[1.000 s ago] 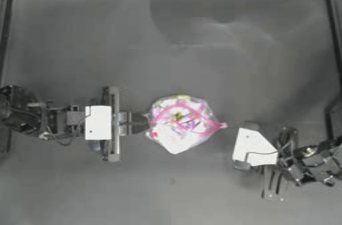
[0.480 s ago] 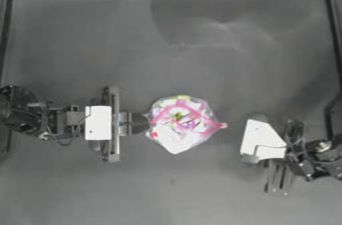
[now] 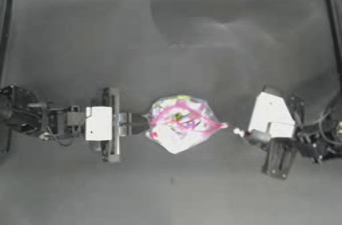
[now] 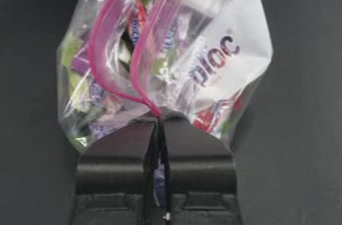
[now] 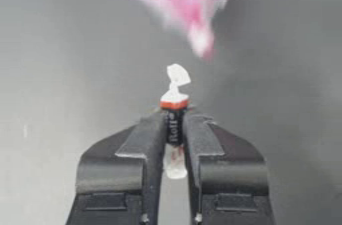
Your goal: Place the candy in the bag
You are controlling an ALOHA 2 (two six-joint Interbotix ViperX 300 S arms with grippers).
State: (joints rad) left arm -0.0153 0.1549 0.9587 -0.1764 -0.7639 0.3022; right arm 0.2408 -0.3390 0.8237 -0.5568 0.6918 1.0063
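The candy (image 5: 174, 119) is pinched upright between the jaws of the right gripper (image 5: 174, 124), a thin red band just above the jaw tips and one white twisted end standing clear on top, the other end hanging down in the slot between the jaws. From above, the candy (image 3: 239, 132) shows as a tiny pale speck at the front of the right gripper (image 3: 244, 134), just beside the pink corner of the bag (image 3: 179, 124) but not touching it.

The bag lies near the middle of the table (image 3: 174, 29), a crinkly clear pouch with many-coloured sweets showing through and its pink strip running across the top. In the left wrist view the bag (image 4: 200, 59) has two pink strips parted along most of their length and meeting at the left gripper (image 4: 159, 119), whose jaws are closed tight on that edge. From above, the left gripper (image 3: 141, 123) reaches in from the left side and holds the bag's left edge; the right arm comes in from the right, angled toward the bag
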